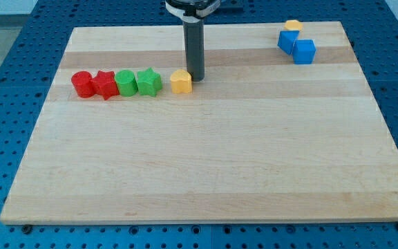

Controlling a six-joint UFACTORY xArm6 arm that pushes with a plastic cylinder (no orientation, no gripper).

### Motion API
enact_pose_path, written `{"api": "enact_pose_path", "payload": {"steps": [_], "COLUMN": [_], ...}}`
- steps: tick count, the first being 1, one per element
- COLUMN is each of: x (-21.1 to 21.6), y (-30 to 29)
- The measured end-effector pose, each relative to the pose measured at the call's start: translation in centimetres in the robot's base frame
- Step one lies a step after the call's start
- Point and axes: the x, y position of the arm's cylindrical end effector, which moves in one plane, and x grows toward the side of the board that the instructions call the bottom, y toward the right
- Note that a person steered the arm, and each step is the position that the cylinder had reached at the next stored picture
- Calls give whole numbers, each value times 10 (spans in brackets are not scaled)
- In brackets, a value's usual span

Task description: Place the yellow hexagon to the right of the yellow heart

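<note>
A yellow heart [181,81] lies on the wooden board [206,173] left of the middle, near the view's top. My tip [197,77] stands right beside it, at its right edge, touching or almost touching. A second yellow block [293,26], likely the yellow hexagon, lies at the top right, partly hidden behind the blue blocks; its shape is hard to make out.
A row left of the heart holds a red cylinder [81,84], a red star [104,84], a green cylinder [126,83] and a green star [148,81]. Two blue blocks [288,40] [304,51] sit at the top right, against the yellow block.
</note>
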Motion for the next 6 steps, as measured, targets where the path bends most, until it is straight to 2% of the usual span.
{"api": "enact_pose_path", "payload": {"steps": [1, 3, 4, 6], "x": [-3, -114, -159, -160], "y": [7, 58, 105, 186]}}
